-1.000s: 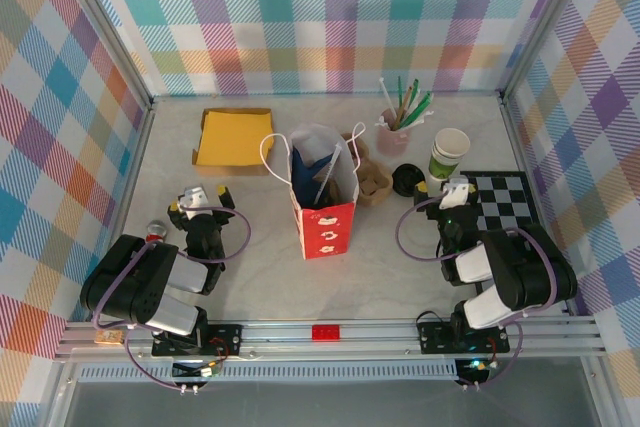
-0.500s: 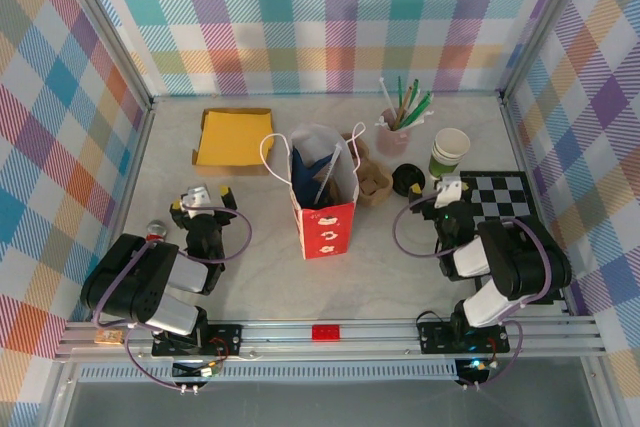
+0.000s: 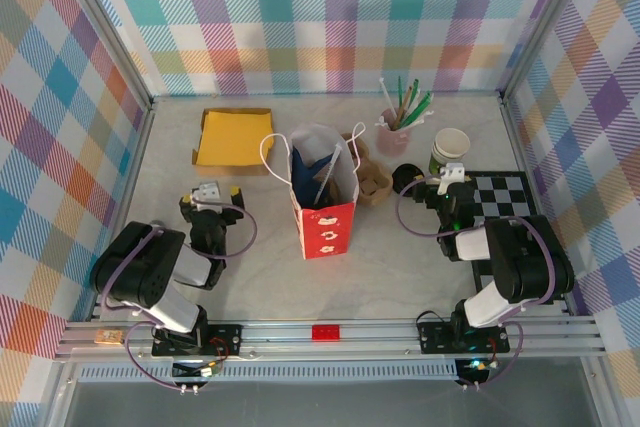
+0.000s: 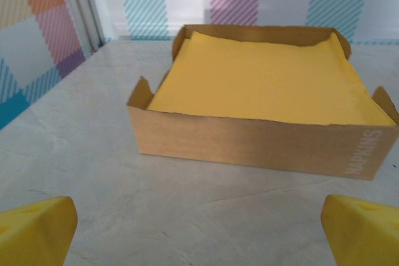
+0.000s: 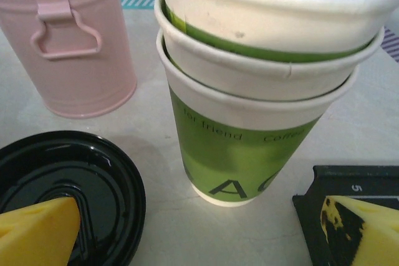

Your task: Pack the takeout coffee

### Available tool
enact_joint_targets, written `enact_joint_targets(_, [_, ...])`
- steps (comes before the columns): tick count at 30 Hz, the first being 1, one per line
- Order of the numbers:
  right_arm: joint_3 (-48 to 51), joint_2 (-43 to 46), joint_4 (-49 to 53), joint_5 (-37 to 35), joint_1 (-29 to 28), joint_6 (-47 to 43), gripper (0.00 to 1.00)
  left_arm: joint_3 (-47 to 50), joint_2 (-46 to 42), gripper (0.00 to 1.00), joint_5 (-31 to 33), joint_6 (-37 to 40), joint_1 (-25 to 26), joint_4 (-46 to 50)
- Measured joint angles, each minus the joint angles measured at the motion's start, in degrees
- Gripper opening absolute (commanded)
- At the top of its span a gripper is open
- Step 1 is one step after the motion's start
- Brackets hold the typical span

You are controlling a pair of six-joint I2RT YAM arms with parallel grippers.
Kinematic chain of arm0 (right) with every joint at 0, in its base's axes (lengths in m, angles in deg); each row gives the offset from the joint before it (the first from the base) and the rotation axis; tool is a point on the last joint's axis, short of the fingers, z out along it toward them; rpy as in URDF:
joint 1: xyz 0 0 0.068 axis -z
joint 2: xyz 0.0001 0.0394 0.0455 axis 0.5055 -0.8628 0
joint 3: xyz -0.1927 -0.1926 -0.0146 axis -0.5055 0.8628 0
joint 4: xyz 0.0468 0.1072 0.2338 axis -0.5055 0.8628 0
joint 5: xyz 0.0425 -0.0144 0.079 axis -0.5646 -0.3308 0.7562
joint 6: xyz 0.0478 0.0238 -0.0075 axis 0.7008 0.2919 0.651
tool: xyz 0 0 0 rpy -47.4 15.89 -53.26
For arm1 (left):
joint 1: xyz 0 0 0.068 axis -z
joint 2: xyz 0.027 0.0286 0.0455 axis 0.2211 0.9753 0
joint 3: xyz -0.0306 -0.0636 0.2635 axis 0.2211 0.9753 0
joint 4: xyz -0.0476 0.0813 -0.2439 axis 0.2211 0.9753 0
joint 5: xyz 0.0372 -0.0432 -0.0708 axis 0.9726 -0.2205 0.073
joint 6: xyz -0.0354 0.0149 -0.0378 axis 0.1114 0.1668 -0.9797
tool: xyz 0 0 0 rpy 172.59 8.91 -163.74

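Near the cup stack [image 5: 249, 160], the right gripper [image 3: 447, 175] is hovering wide open; the left gripper [image 3: 213, 192], equally wide, is facing the cardboard box [image 4: 249, 141].

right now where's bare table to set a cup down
Biggest bare patch: in front of the red bag, between the left arm and right arm. A narrower strip behind the bag, from the cardboard tray to the pink bucket. Crowded right of it: black lid, cup stack, checkerboard.

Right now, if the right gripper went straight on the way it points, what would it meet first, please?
Probably the stack of green paper cups, centred ahead of the right gripper, though depth is unclear.
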State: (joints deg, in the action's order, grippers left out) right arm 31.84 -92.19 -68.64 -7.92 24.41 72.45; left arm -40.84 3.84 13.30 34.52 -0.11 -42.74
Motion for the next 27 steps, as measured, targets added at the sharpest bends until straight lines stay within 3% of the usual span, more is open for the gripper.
enact_joint_targets(11, [0.0,0.0,1.2,0.0,0.0,0.6,0.99,-3.5,2.8,1.0,-1.8,1.6,0.2,2.7])
enact_joint_targets(15, [-0.8,0.0,2.8,0.7,0.6,0.9,0.99,-7.3,2.1,1.0,-4.2,1.1,-1.0,9.7])
enact_joint_targets(19, [-2.1,0.0,4.5,2.1,2.4,1.9,0.99,-13.6,1.6,1.0,-10.2,-1.2,-5.7,19.1])
enact_joint_targets(27, [-2.7,0.0,6.1,3.5,3.2,2.7,0.99,-14.8,1.1,1.0,-14.8,-3.1,-8.3,25.2])
